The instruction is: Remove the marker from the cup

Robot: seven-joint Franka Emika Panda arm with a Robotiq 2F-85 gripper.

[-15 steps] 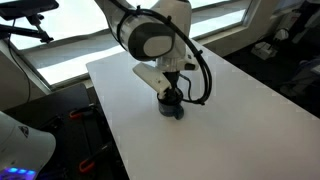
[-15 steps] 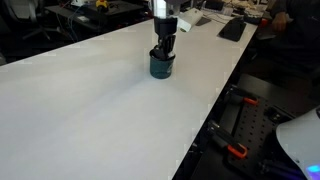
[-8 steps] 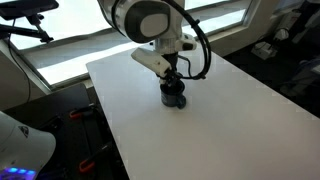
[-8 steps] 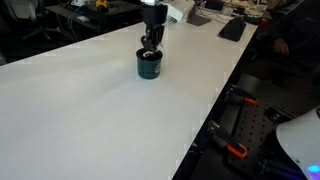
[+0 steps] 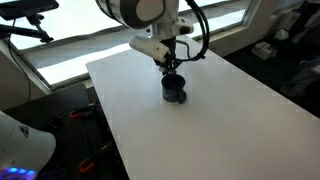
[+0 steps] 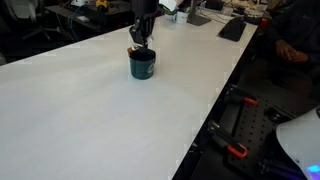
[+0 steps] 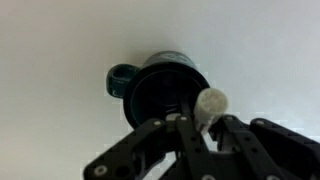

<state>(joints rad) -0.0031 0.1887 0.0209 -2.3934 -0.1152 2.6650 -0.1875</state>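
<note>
The cup [image 5: 174, 90] was a small, dark, round mug with a side handle. It stood upright on the white surface [image 5: 230, 120]. The marker [image 7: 211, 101] stood near vertical over the cup's rim, clamped in the closed pincer [image 7: 203, 122], and its visible end appeared pale and round. Whether its tip was inside the cup could not be determined.
</note>
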